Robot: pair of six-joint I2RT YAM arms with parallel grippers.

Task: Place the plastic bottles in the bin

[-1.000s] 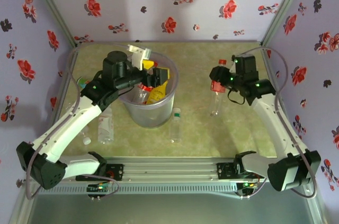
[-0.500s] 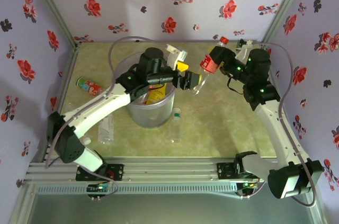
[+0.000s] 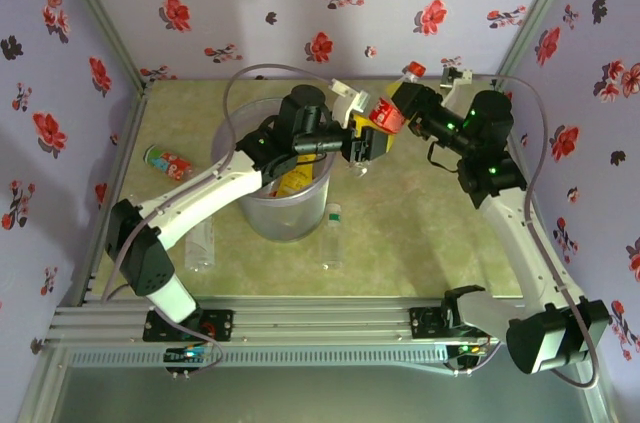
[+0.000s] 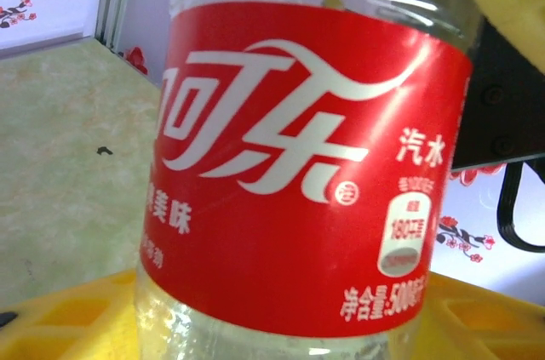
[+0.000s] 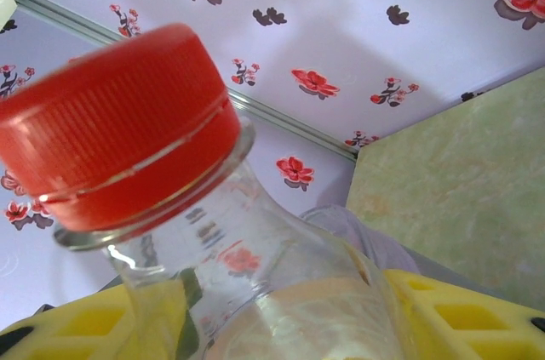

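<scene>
1. Left of the bin [image 3: 282,219], near the worktop's [image 3: 430,243] left edge, a red-and-green can [image 3: 165,161] lies on its side. Its print is too small to read.
2. Left-front of the bin lies a clear bottle [image 3: 200,239], partly under the left arm.
3. A yellow bottle [image 3: 297,179] leans inside the bin.
4. Just right-front of the bin lies a green-capped bottle [image 3: 331,235].
5. The left end effector [image 3: 375,139] is just past the bin's right rim. Its yellow fingers [image 4: 68,317] flank the held bottle [image 3: 386,115], but whether they are clamped cannot be told.
6. The held bottle hangs tilted in the air, right of the bin. Its red label carries white Chinese script, with "汽水" and "500" legible.
7. The right end effector [image 3: 401,108] grips the held bottle below its red cap [image 5: 119,126].
8. Right of the bin the worktop is open to the right edge.
</scene>
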